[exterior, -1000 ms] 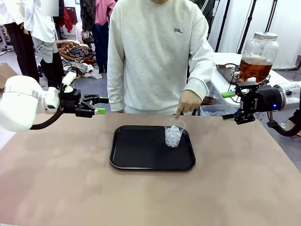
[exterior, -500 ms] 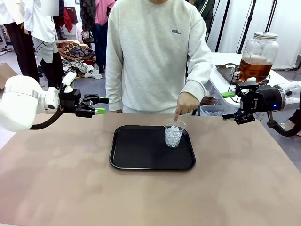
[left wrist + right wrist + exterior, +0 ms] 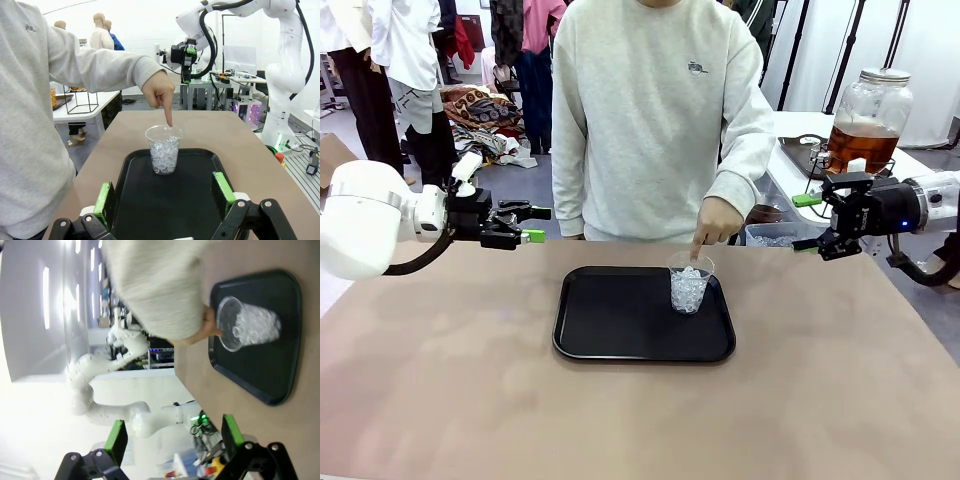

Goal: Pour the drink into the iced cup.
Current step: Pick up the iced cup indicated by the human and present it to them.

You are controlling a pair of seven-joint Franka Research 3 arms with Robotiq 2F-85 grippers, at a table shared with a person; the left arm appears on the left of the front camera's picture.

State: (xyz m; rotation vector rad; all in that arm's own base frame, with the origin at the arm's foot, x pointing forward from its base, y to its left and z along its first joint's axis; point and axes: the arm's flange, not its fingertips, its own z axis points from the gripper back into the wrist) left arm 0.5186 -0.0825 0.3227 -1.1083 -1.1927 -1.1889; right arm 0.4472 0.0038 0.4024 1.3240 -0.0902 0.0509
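Note:
The iced cup (image 3: 690, 285), clear plastic and filled with white ice, stands upright at the far right of a black tray (image 3: 620, 325). A person's hand (image 3: 718, 220) points a finger down at its rim. The amber-brown drink (image 3: 860, 145) shows inside a big glass jar on a side table at the back right. My left gripper (image 3: 534, 225) hovers open over the table's far left, looking at the cup (image 3: 164, 152) and the tray (image 3: 170, 205). My right gripper (image 3: 806, 224) hangs open at the far right, apart from the cup (image 3: 247, 327). Both hold nothing.
The person stands at the far edge behind the tray, sleeve reaching over it (image 3: 100, 65). A clear tub (image 3: 770, 236) sits beside the table at the back right. Bare brown tabletop (image 3: 640, 420) spreads in front of the tray and to both sides.

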